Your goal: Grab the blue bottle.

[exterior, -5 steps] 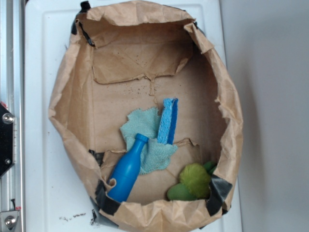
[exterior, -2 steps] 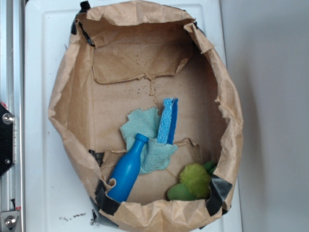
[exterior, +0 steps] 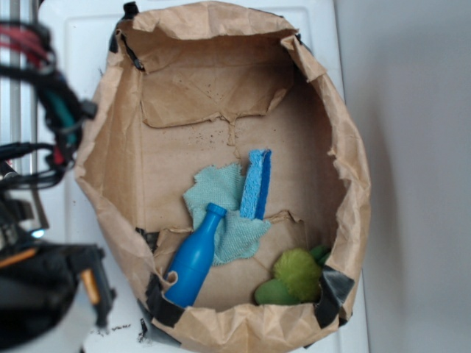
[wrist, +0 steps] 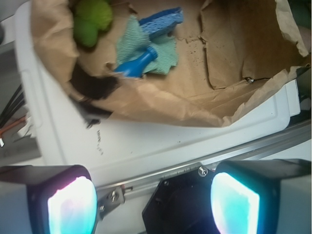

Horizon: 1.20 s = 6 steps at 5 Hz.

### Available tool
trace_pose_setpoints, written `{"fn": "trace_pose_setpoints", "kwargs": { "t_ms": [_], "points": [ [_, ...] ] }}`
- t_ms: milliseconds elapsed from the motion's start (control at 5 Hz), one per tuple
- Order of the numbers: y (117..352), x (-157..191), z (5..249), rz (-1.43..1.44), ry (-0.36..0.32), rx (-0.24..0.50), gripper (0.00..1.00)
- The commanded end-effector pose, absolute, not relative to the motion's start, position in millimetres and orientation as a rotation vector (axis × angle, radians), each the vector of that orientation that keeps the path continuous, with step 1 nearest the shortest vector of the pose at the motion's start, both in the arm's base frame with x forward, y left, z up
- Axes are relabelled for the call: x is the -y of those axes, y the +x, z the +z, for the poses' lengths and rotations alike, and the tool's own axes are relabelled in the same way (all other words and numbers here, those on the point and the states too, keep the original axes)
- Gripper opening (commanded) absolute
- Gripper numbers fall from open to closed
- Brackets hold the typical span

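One change since a second ago: black robot arm [exterior: 44,220] now at the left edge, so approach just begun. Gripper [wrist: 153,200] wide apart, empty, outside the brown paper bag [exterior: 346,169]. Glossy blue plastic bottle [exterior: 193,257] lying tilted inside, neck on teal woven cloth [exterior: 221,202].

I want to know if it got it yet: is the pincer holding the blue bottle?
No, the pincer is open and empty outside the paper bag, while the blue bottle lies inside on the bag's floor.
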<state>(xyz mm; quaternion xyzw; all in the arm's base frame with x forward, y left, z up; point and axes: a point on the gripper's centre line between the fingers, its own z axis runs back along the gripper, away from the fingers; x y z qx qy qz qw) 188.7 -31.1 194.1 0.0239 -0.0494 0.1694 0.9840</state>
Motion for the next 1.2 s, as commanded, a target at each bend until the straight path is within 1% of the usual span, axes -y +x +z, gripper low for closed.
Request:
{"fn": "trace_pose_setpoints", "kwargs": {
  "t_ms": [0,200,400,600,800,1000],
  "points": [
    [197.6,15.6,182.0,0.690,-0.036,0.177,1.00],
    [247.7,20.1,170.5,0.686,-0.053,0.157,1.00],
    [266.9,6.5,185.8,0.716,-0.116,0.166,1.00],
    [280.9,-2.0,175.1,0.750,-0.125,0.212,1.00],
    [271.8,-2.6,164.4,0.731,-0.118,0.229,1.00],
    [257.9,-2.1,152.1,0.704,-0.109,0.244,1.00]
  ]
}}
